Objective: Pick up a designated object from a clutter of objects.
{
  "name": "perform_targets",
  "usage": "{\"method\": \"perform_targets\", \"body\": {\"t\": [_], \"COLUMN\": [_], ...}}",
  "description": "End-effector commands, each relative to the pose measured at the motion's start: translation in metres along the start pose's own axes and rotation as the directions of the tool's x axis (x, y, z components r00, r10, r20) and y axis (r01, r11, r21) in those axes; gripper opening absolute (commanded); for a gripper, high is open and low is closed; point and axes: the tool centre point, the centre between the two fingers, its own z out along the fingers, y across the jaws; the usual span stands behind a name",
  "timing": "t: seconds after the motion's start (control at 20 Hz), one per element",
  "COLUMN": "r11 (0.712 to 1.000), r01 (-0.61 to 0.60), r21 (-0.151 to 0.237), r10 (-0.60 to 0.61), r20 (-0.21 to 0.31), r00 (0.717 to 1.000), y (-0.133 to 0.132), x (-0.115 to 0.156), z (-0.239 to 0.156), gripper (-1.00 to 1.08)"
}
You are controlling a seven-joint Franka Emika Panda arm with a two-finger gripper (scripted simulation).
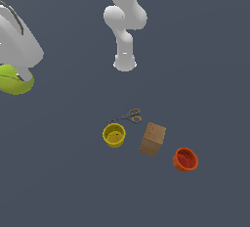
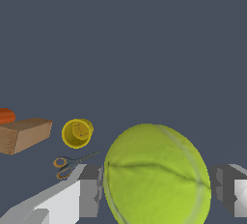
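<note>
My claw (image 2: 157, 189) was closed on the small yellow-green tennis-like ball (image 2: 157, 177), one grey finger (image 2: 89, 189) pressed to each side, the faint seam line running across the face toward the wrist camera. The fingers sat wide, spread only as far as the ball's width forced them. I judged the grip symmetric, across the ball's middle, which would explain why it sat level between the pads.

In the exterior view the ball (image 1: 15, 79) hung under my white hand at that view's far left, well apart from the other objects and seemingly raised off the dark grey floor (image 1: 205, 50); the height could not be confirmed from either picture.

Beyond the ball lay the orange-handled scissors (image 2: 67, 165), flat, then the yellow cup (image 2: 77, 133) upright, mouth open. Farther off stood the tan cardboard-coloured box (image 2: 24, 135), and behind it the orange-red bowl (image 2: 6, 116), mostly hidden in the wrist view. In the exterior view none of the four touched.

Judgement: pick essentially done.
</note>
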Motion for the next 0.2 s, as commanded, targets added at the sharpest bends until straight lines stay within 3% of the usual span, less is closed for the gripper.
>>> {"method": "perform_targets", "body": {"t": [0.0,0.15], "r11": [1.000,1.000], "r01": [0.000,0.000], "r21": [0.000,0.000], "r10": [0.000,0.000], "r20": [-0.001,-0.001], "r00": [1.000,1.000], "y": [0.0009,0.0009], "x": [0.0010,0.0013], "z": [-0.0025,-0.0027], "gripper": [-1.00,-1.00]}}
